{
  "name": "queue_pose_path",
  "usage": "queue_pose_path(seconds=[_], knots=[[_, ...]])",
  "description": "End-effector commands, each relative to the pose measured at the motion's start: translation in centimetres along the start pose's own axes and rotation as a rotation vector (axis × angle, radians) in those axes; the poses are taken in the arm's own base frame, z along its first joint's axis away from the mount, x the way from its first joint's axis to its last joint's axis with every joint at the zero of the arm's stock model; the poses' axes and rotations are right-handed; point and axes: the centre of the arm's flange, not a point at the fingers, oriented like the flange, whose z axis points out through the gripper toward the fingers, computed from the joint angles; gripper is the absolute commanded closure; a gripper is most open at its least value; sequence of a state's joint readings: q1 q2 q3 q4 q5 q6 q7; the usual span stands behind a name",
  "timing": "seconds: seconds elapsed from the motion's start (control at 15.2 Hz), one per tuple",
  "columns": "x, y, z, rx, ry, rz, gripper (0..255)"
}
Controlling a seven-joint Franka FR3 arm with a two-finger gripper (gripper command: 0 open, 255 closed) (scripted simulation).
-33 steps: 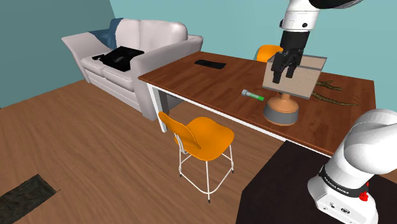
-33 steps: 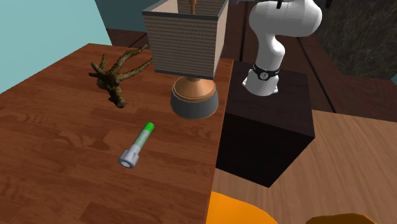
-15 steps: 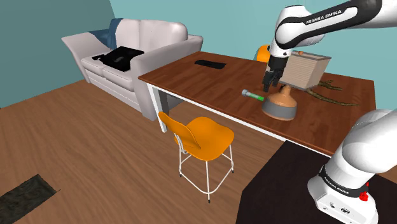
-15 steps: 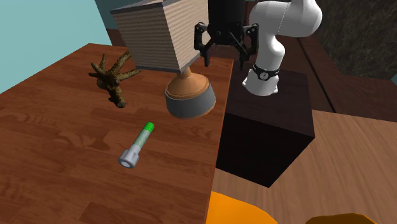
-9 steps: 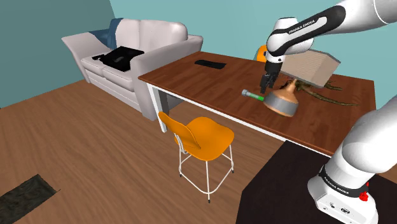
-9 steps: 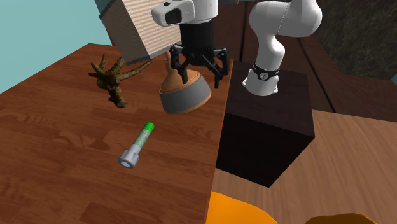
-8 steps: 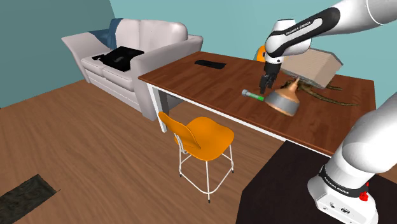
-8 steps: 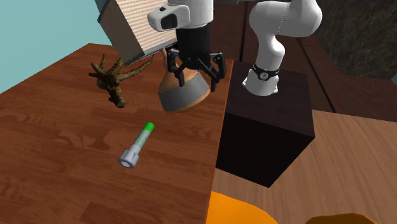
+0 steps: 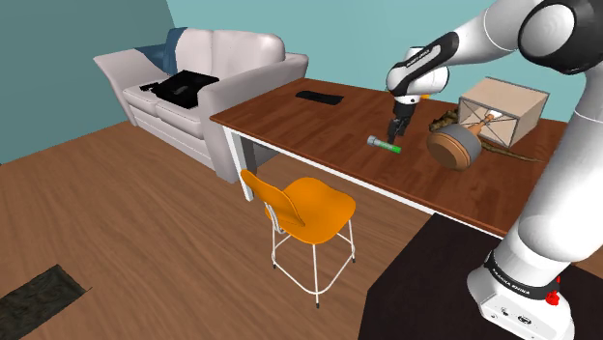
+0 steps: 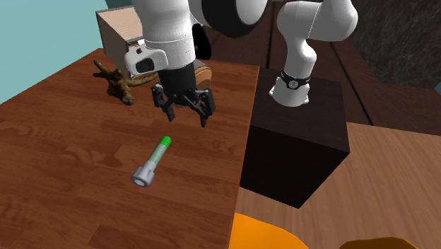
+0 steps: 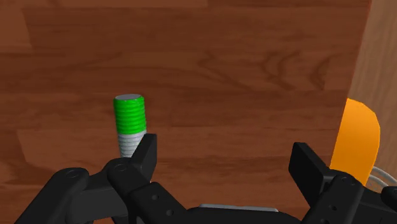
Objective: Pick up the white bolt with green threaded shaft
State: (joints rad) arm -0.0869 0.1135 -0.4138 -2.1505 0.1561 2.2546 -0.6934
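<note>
The white bolt with green threaded shaft (image 10: 153, 161) lies flat on the brown wooden table (image 10: 63, 148), near its edge. Just beyond, the all-black two-finger gripper (image 10: 185, 113) hovers, fingers spread and empty. It seems to be at the approach step: next it should centre over the shaft and descend. Farther back, a box-shaded lamp (image 9: 454, 148) lies on its side.

White lettering "FRANKA EMIKA", on the dark band (image 9: 510, 278) at the arm's base
</note>
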Motion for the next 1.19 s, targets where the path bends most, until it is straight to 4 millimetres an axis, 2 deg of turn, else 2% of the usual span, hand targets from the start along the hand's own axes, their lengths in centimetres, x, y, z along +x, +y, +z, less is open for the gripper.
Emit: queue_pose_path(seconds=[0.0, 0.46, 0.99, 1.12], knots=[[1.1, 1.8, 1.6, -0.004, 0.006, -0.013, 0], [5.6, 8.0, 6.4, -0.016, 0.023, -0.054, 0], [5.6, 8.5, 10.5, -0.016, 0.023, -0.055, 0], [5.6, 8.5, 10.5, -0.016, 0.023, -0.055, 0]])
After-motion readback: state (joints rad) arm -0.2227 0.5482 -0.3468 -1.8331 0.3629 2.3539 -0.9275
